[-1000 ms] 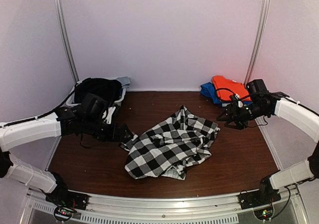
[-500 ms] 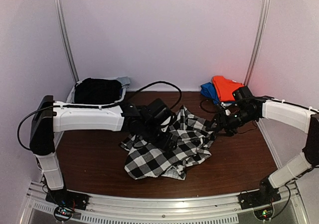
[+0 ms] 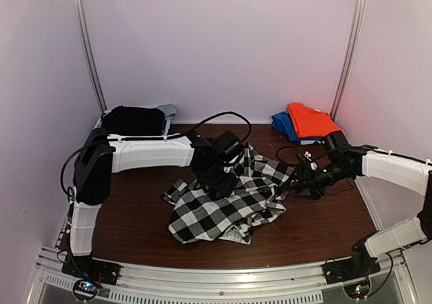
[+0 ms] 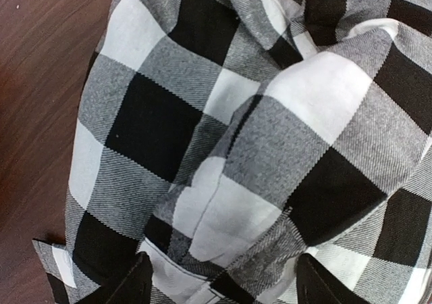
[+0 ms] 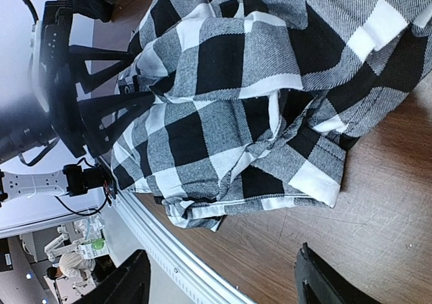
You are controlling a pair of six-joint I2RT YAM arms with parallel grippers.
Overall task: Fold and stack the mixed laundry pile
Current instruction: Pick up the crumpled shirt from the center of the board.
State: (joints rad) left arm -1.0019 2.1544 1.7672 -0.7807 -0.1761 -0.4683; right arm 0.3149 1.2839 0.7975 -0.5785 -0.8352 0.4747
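The arms (image 3: 145, 154) are white-shelled, while joints (image 3: 93, 172), cables (image 3: 223, 114), left hand (image 3: 217, 186) and right hand (image 3: 291, 186) are black.

Both arms moved in to the checked shirt (image 3: 229, 206).
L gripper (image 3: 217, 182) went from the left side of the table (image 3: 128, 216) to above the shirt's upper-left folds; R gripper (image 3: 297, 182) came from near the orange garment (image 3: 309, 119) to shirt's right edge.

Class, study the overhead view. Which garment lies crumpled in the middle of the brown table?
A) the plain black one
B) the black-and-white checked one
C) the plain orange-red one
B: the black-and-white checked cloth shirt lies crumpled in the middle; the plain orange-red garment sits far right, the plain black garment far left.
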